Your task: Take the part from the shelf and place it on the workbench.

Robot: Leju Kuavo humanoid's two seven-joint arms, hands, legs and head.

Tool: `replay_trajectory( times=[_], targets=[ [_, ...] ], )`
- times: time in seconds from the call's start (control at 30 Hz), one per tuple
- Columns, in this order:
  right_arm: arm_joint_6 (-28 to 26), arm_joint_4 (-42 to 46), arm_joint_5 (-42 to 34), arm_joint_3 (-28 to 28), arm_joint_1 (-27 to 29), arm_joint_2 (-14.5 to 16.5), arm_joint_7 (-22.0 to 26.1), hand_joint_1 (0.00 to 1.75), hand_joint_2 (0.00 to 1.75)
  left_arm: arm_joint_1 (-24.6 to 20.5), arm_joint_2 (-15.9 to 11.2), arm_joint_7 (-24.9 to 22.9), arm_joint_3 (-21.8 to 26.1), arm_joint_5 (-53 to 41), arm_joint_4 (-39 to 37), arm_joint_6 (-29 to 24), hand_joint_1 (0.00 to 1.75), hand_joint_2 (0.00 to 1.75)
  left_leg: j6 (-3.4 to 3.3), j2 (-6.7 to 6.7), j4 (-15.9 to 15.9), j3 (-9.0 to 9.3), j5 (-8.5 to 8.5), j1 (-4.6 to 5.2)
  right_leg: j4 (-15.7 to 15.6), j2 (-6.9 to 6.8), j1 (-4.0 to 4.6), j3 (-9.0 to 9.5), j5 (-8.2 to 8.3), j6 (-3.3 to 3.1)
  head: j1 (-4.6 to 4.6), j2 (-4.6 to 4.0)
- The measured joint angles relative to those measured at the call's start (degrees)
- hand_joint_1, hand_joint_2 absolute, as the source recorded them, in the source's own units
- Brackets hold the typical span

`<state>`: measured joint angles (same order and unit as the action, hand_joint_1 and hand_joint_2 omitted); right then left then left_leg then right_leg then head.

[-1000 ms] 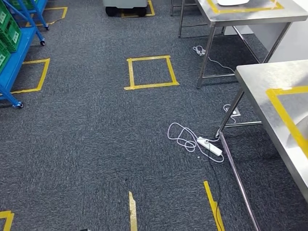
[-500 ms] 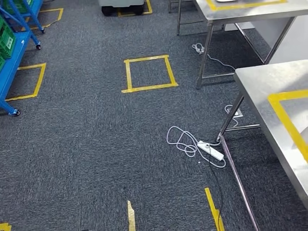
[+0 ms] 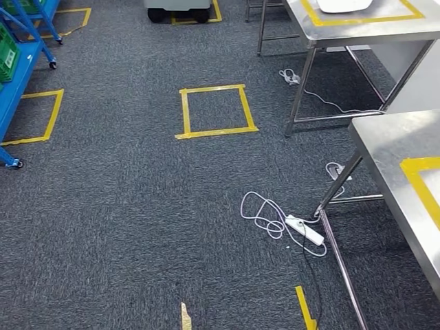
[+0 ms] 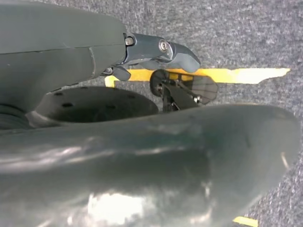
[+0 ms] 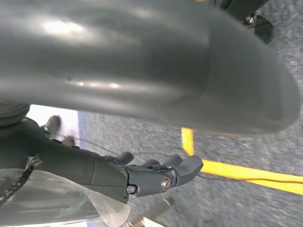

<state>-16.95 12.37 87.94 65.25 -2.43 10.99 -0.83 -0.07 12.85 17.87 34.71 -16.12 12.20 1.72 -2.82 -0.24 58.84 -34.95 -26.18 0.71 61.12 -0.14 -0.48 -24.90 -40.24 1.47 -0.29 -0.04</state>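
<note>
The blue wheeled shelf (image 3: 14, 81) stands at the far left edge of the head view with a green crate (image 3: 6, 51) on it. A steel workbench (image 3: 390, 146) marked with yellow tape reaches in from the right. A second steel bench (image 3: 363, 26) stands further back. My left hand (image 4: 71, 61) hangs over the grey carpet, fingers stretched out and apart from the thumb, nothing between them. My right hand (image 5: 107, 172) hangs the same way above a yellow floor line, its fingers extended and holding nothing.
A white power strip (image 3: 305, 230) and looped cable (image 3: 262, 210) lie on the carpet by the near bench's leg. A yellow tape square (image 3: 216, 110) marks the floor ahead. A white object (image 3: 345, 5) sits on the far bench. A grey wheeled unit (image 3: 179, 8) stands at the back.
The whole view has shifted as the camera moved: the shelf has slid further off the left edge, and the near bench sits lower and further right. No object has moved.
</note>
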Motion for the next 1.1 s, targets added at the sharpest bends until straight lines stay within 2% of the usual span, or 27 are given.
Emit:
replay_trajectory(
  times=[0.07,0.1,0.13,0.17,0.2,0.23,0.27,0.3,0.4,0.47,0.5,0.57,0.6,0.63,0.67,0.73,0.77,0.83,0.9,0.97,1.0,1.07,1.1],
  targets=[
    [-0.01,0.0,0.02,-0.02,-0.04,-0.01,-0.02,0.0,0.0,-0.06,0.09,-0.01,0.09,-0.01,0.0,-0.04,0.0,0.0,-0.06,0.03,-0.31,0.7,-0.44,-0.11,8.18,0.07,-0.12,-5.93,-1.63,0.4,0.03,0.0],
    [-0.01,0.0,0.01,-0.02,0.04,-0.02,-0.03,0.0,0.0,-0.08,0.11,-0.01,0.13,-0.01,0.0,-0.09,0.0,0.0,-0.03,0.01,-0.31,1.09,-0.79,-0.13,10.74,0.07,-0.2,-8.45,-1.25,0.6,0.03,0.0],
    [-0.01,0.0,-0.03,-0.01,0.14,-0.02,-0.04,0.0,0.0,-0.08,0.12,-0.01,0.16,-0.01,0.0,-0.15,0.0,0.0,0.07,-0.03,-0.31,1.58,-1.16,-0.17,11.18,0.07,-0.29,-9.99,0.28,0.76,0.02,0.0],
    [-0.03,0.01,-0.07,-0.01,0.24,-0.03,-0.01,0.0,0.0,-0.07,0.13,0.01,0.19,-0.02,0.0,-0.22,0.0,0.0,0.24,-0.09,-0.31,2.15,-1.54,-0.23,9.42,0.06,-0.39,-10.37,2.82,0.9,0.03,0.0],
    [-0.05,0.01,-0.11,-0.01,0.3,-0.04,0.06,0.0,0.0,-0.06,0.15,0.04,0.21,-0.05,0.0,-0.28,0.0,0.0,0.49,-0.14,-0.29,2.74,-1.93,-0.31,5.99,0.04,-0.51,-9.77,5.84,1.02,0.04,0.0],
    [-0.09,0.01,-0.17,-0.01,0.29,-0.05,0.15,0.0,0.0,-0.08,0.15,0.09,0.24,-0.09,0.0,-0.34,0.0,0.0,0.82,-0.18,-0.24,3.19,-2.32,-0.27,2.72,0.02,-0.54,-8.91,8.04,1.13,0.07,0.0],
    [-0.14,0.01,-0.23,-0.01,0.22,-0.07,0.28,0.0,0.0,-0.14,0.14,0.17,0.27,-0.14,0.0,-0.43,0.0,0.0,1.17,-0.22,-0.1,3.45,-2.67,-0.2,0.06,0.08,-0.56,-7.91,9.4,1.0,0.13,0.0],
    [-0.17,0.01,-0.28,-0.01,0.15,-0.07,0.37,0.0,0.0,-0.19,0.14,0.28,0.29,-0.18,0.0,-0.5,0.0,0.0,1.5,-0.23,-0.01,3.54,-2.89,-0.11,-1.44,0.16,-0.52,-7.28,9.9,0.71,0.12,0.0],
    [-0.32,0.0,-0.29,0.0,0.17,-0.09,0.47,0.0,0.0,-0.24,0.15,0.67,0.36,-0.26,0.0,-0.54,0.0,0.0,2.19,-0.19,0.18,3.52,-3.07,-0.15,-2.04,0.33,-0.35,-6.89,9.93,-0.54,-0.05,0.0],
    [-0.5,0.01,-0.24,0.01,0.24,-0.09,0.48,0.0,0.0,-0.24,0.16,0.86,0.4,-0.31,0.0,-0.47,0.0,0.0,2.71,-0.13,2.24,2.72,-4.62,-0.32,-2.21,0.25,-0.45,-6.78,10.09,-1.19,-0.15,0.0],
    [-0.61,0.02,-0.21,0.02,0.25,-0.09,0.47,0.0,0.0,-0.25,0.16,0.91,0.44,-0.33,0.0,-0.45,0.0,0.0,2.98,-0.09,4.93,1.55,-6.22,-0.39,-2.27,0.18,-0.49,-6.73,10.1,-1.45,-0.22,0.0],
    [-0.78,0.02,-0.09,0.02,0.25,-0.09,0.39,0.0,0.0,-0.24,0.18,0.94,0.53,-0.41,0.0,-0.53,0.0,0.0,3.33,-0.06,12.41,-1.93,-9.6,-0.49,-2.27,0.08,-0.43,-6.71,9.97,-1.75,-0.28,0.0],
    [-0.88,0.02,-0.04,0.02,0.26,-0.09,0.35,0.0,0.0,-0.21,0.18,0.95,0.57,-0.44,0.0,-0.6,0.0,0.0,3.37,-0.05,15.2,-3.3,-10.35,-0.53,-2.26,0.05,-0.39,-6.66,9.91,-1.82,-0.27,0.0],
    [-0.97,0.02,-0.03,0.02,0.27,-0.09,0.33,0.0,0.0,-0.19,0.18,0.95,0.61,-0.47,0.0,-0.67,0.0,0.0,3.32,-0.05,16.13,-3.85,-10.01,-0.55,-2.26,0.06,-0.36,-6.59,9.86,-1.86,-0.28,0.0],
    [-1.04,0.02,-0.06,0.02,0.27,-0.09,0.34,0.0,0.0,-0.18,0.18,0.95,0.63,-0.5,0.0,-0.71,0.0,0.0,3.16,-0.05,14.7,-3.31,-8.52,-0.55,-2.26,0.09,-0.35,-6.46,9.79,-1.86,-0.28,0.0],
    [-1.01,0.02,-0.37,0.03,0.26,-0.09,0.38,0.0,0.0,-0.2,0.16,0.95,0.66,-0.56,0.0,-0.76,0.0,0.0,2.7,-0.05,7.8,-0.26,-4.37,-0.5,-2.28,0.16,-0.33,-6.18,9.62,-1.74,-0.27,0.0],
    [-0.83,0.02,-0.61,0.04,0.23,-0.09,0.43,0.0,0.0,-0.23,0.16,0.96,0.68,-0.6,0.0,-0.77,0.0,0.0,2.47,-0.06,4.31,1.29,-3.02,-0.4,-2.24,0.2,-0.25,-6.11,9.5,-1.57,-0.26,0.0],
    [-0.24,0.02,-1.35,0.08,0.14,-0.09,0.71,0.0,0.0,-0.29,0.17,0.98,0.79,-0.69,0.0,-0.78,0.0,0.0,2.18,-0.06,0.91,2.66,-2.56,-0.16,-2.26,0.18,-0.16,-6.28,9.43,-1.08,-0.23,0.0],
    [0.42,0.02,-2.87,0.35,0.07,-0.09,1.9,0.0,0.0,-0.22,0.19,1.05,1.04,-0.75,0.0,-0.79,0.0,0.0,1.85,-0.07,0.21,2.71,-2.61,-0.09,-2.41,0.11,-0.18,-6.35,9.48,-0.48,-0.21,0.0],
    [0.55,0.04,-4.73,1.01,0.02,-0.09,4.57,0.0,0.0,-0.13,0.25,1.1,1.37,-0.7,0.0,-1.09,0.0,0.0,1.27,-0.01,-0.45,2.94,-2.25,-0.24,-1.28,0.1,-0.23,-7.01,8.47,-0.02,-0.11,0.0],
    [0.35,0.07,-5.35,1.4,-0.02,-0.09,6.21,0.0,0.0,-0.17,0.3,0.85,1.52,-0.66,0.0,-1.72,0.0,0.0,0.99,0.04,-0.72,3.05,-2.11,-0.32,0.92,0.12,-0.22,-8.09,7.13,0.17,-0.04,0.0],
    [-0.05,0.1,-5.95,1.93,-0.01,-0.1,9.41,0.0,0.0,-0.28,0.44,-0.65,1.79,-0.86,0.0,-4.49,0.0,0.0,0.66,0.13,-0.79,3.08,-2.12,-0.25,8.14,0.15,-0.22,-11.64,3.67,0.44,0.03,0.0],
    [-0.07,0.11,-6.16,2.05,0.04,-0.1,10.87,0.0,0.0,-0.33,0.54,-1.87,1.9,-1.25,0.0,-6.55,0.0,0.0,0.61,0.16,-0.78,3.08,-2.15,-0.19,11.57,0.15,-0.22,-13.37,2.48,0.56,0.03,0.0]
  ],
)
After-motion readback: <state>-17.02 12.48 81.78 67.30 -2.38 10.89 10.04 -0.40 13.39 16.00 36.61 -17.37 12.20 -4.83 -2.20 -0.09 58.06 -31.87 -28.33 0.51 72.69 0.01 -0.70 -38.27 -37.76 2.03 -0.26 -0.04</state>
